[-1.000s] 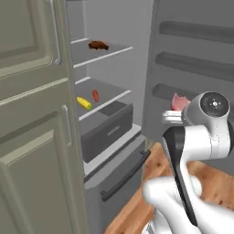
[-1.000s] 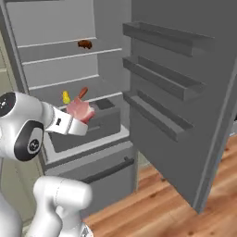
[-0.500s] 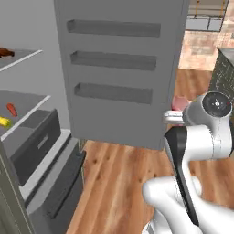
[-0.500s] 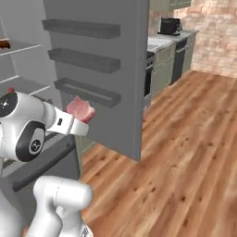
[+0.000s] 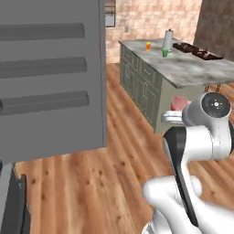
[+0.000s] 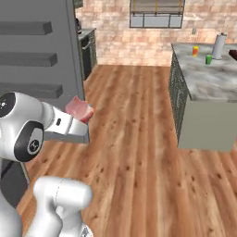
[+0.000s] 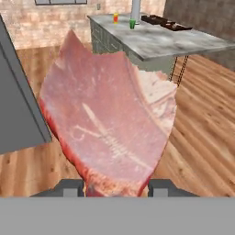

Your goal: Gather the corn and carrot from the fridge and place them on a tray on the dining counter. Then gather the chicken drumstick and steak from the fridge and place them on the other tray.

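Observation:
A raw red steak (image 7: 110, 124) stands upright between my fingertips, and my gripper (image 7: 117, 186) is shut on its lower edge. From the base cameras the steak (image 6: 78, 109) (image 5: 179, 101) is a pink slab at the end of my raised hand (image 6: 74, 124). A dark tray (image 5: 196, 50) (image 7: 165, 23) lies at the far end of the grey dining counter (image 5: 192, 71) (image 6: 208, 81); what lies on it is too small to tell. The corn, carrot and chicken drumstick are out of view.
The open grey fridge door (image 5: 45, 77) (image 6: 32, 51) with its shelves stands close on the left. An orange cup (image 5: 148, 45), a green cup (image 5: 165, 53) and a tall pale cylinder (image 5: 168, 40) stand on the counter's far end. Wooden floor lies between.
The whole picture has swung from the fridge shelves, past the door, to the dining counter: the base has turned. The steak has stayed in my gripper throughout.

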